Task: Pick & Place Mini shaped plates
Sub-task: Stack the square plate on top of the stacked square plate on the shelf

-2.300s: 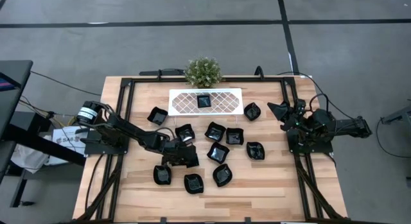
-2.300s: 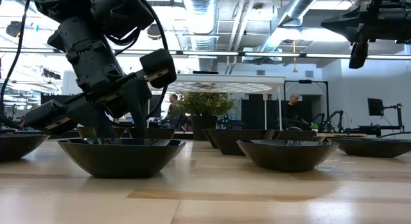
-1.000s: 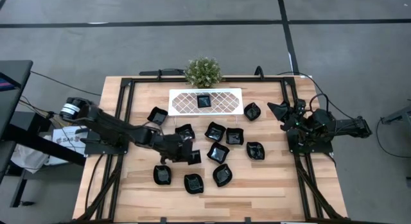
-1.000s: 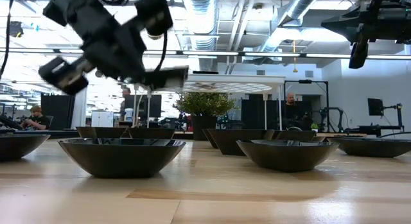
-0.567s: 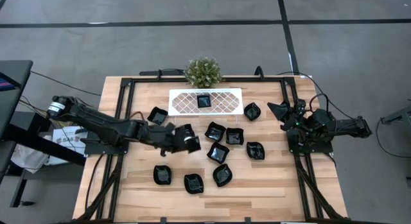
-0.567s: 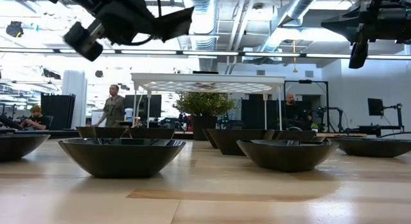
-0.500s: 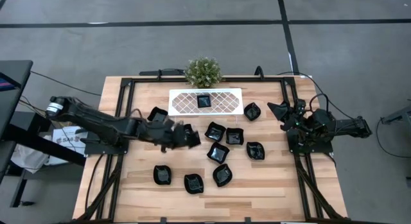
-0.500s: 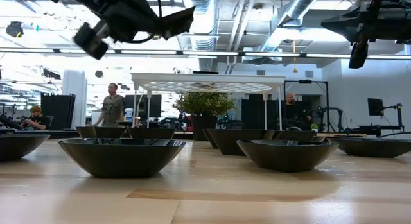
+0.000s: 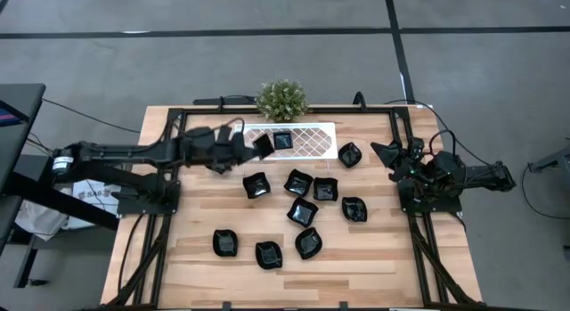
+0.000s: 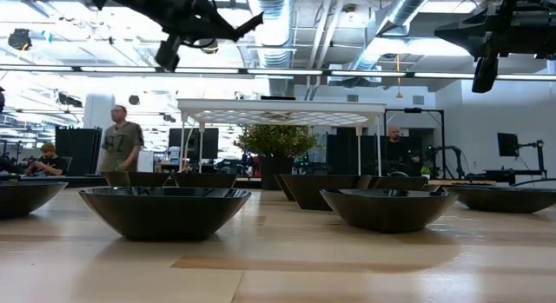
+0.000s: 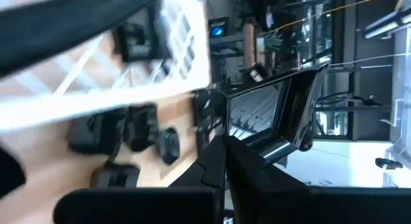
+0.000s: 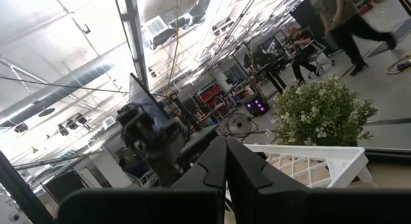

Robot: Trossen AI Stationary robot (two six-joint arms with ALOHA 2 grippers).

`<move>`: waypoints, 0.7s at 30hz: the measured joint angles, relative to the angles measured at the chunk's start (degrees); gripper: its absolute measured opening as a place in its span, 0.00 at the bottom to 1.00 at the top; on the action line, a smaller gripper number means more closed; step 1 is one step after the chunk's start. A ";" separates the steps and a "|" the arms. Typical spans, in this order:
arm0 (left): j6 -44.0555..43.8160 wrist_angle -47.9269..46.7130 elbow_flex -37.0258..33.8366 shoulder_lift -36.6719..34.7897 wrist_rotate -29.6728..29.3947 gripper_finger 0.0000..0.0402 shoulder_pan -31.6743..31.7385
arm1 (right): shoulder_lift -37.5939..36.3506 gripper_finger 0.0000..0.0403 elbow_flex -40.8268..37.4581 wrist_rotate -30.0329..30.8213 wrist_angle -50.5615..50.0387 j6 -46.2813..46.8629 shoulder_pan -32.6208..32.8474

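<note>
My left gripper [image 9: 250, 148] reaches level over the table's far left part, shut on one mini shaped plate [image 9: 264, 146], a glossy black square dish held just off the left end of the white lattice tray [image 9: 312, 139]. High in the low view, the gripper [image 10: 228, 27] carries the plate [image 10: 248, 23] well above the table. Another plate [image 9: 282, 140] lies in the tray. Several more plates [image 9: 302, 211] rest on their bases on the wood. My right gripper [image 9: 376, 150] waits shut at the far right, holding nothing. My left gripper pinches the plate's rim [image 11: 257, 146] between its two fingers. The fingers come about level from the table's left. The plate sticks out past the fingertips, tilted up on edge with its hollow [image 11: 273, 115] showing, lifted clear of table and tray.
A small green potted plant [image 9: 282, 99] stands behind the tray at the far edge. Black frame rails [image 9: 175, 168] run along both sides of the table. People walk in the room beyond the table [image 10: 117, 142]. Bare wood lies along the near edge [image 9: 285, 280].
My left gripper has risen and swung from the table's middle toward the far edge, up to the tray's left end, and has closed on the plate. The plate has travelled with it, lifted clear and tipped more on edge. The plates on the table have stayed put.
</note>
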 joint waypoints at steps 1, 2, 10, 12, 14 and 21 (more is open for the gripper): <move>1.23 0.01 0.86 0.41 0.61 0.02 1.09 | -0.02 0.00 0.02 0.00 0.00 0.00 -0.01; 2.56 0.08 1.77 0.88 1.25 0.02 2.15 | -0.01 0.00 0.00 0.00 0.00 0.00 -0.01; 10.63 -0.05 9.92 8.16 4.94 0.02 8.16 | -0.02 0.00 0.01 0.00 -0.01 -0.02 -0.02; 11.95 -0.08 12.16 10.86 6.44 0.02 8.96 | 0.00 0.00 0.00 0.00 0.00 0.00 -0.02; 13.23 -0.13 14.24 13.61 7.52 0.02 9.62 | -0.01 0.00 0.01 0.00 -0.01 0.00 0.00; 15.87 -0.37 18.13 20.78 8.77 0.02 11.95 | -0.02 0.00 0.01 0.00 -0.02 -0.01 0.00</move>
